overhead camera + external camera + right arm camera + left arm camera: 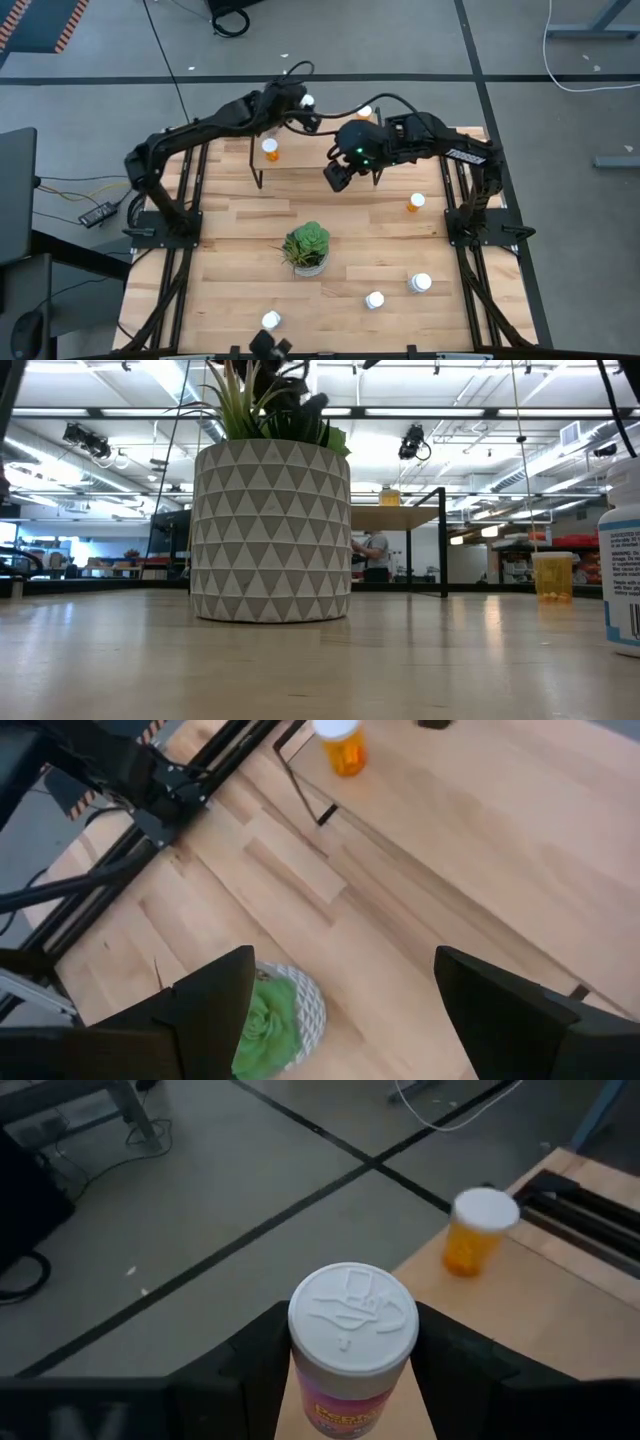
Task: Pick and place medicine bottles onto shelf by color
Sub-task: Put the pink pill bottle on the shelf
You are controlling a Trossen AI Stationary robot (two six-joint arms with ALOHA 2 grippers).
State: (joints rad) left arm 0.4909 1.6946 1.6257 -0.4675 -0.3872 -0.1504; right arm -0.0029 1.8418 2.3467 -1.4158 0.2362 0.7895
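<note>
My left gripper point(301, 103) point(350, 1380) is at the far edge of the shelf point(300, 170), shut on a pinkish medicine bottle point(352, 1350) with a white cap point(307, 100). The shelf carries an orange bottle point(270, 150) point(343, 748) near its left end and another point(365, 113) point(478, 1230) at its far edge. My right gripper point(338, 174) point(350, 1020) hovers open over the shelf's near edge, touching nothing. On the table stand an orange bottle point(415, 203) point(552, 575) and three white ones point(420, 283) point(374, 299) point(270, 320). My left gripper pinches the pinkish bottle by its body just under the white cap point(352, 1315), one finger point(255, 1365) on each side. The bottle stands upright in the hold. Its base is out of view, so I cannot tell whether it rests on the shelf.
A green plant in a patterned pot point(306, 247) point(270, 530) stands mid-table, in front of the shelf. The shelf's black legs point(258, 176) point(443, 545) reach the tabletop. Black arm frames run along the left and right table edges. Floor lies beyond the far edge.
</note>
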